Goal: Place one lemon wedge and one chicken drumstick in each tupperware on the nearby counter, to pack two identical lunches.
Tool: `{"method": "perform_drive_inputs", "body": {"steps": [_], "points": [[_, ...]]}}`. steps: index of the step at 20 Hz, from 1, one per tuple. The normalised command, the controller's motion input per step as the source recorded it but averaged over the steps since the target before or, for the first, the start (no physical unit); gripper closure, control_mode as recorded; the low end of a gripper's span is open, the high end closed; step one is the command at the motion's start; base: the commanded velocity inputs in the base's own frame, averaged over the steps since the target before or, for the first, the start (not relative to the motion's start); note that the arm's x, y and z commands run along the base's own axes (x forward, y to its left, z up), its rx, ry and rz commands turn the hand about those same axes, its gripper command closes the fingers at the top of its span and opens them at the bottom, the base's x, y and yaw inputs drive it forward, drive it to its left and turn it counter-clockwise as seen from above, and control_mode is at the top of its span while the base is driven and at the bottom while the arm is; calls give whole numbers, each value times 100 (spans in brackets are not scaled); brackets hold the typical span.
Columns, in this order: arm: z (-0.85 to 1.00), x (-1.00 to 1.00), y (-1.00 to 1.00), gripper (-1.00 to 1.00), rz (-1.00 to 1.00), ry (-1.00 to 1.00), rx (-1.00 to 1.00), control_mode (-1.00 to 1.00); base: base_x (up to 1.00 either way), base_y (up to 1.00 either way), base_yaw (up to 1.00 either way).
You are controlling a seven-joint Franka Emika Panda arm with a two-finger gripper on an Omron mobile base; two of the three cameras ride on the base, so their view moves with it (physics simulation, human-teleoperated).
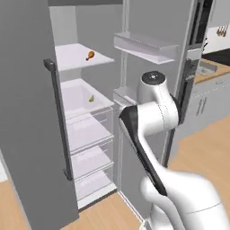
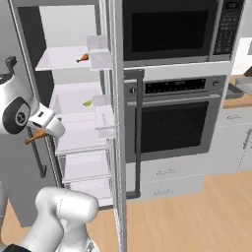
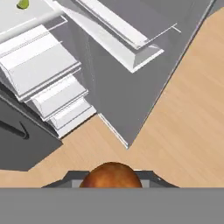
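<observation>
Gripper (image 2: 43, 134) around orange-brown drumstick (image 3: 112, 175), rounded, glossy.

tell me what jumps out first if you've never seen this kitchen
The open fridge with its pale shelves, one drumstick on the upper shelf and a lemon wedge on the shelf below. The gripper in front of it is shut on another drumstick.

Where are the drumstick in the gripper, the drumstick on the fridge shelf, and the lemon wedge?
Held drumstick (image 3: 111, 175): hand view, rounded meaty end between the fingers.
Shelf drumstick (image 1: 90, 55): left base view, orange-brown body.
Lemon wedge (image 1: 91, 98): left base view, yellow-green middle.
</observation>
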Motion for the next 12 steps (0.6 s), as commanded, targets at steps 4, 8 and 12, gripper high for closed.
{"method": "perform_drive_inputs", "body": {"steps": [4, 8, 12], "points": [[0, 0, 0, 100, 0, 0, 0, 100, -36, -100, -50], [0, 0, 0, 100, 0, 0, 0, 100, 58, -100, -24], [0, 0, 0, 100, 0, 0, 0, 100, 100, -100, -3]]}}
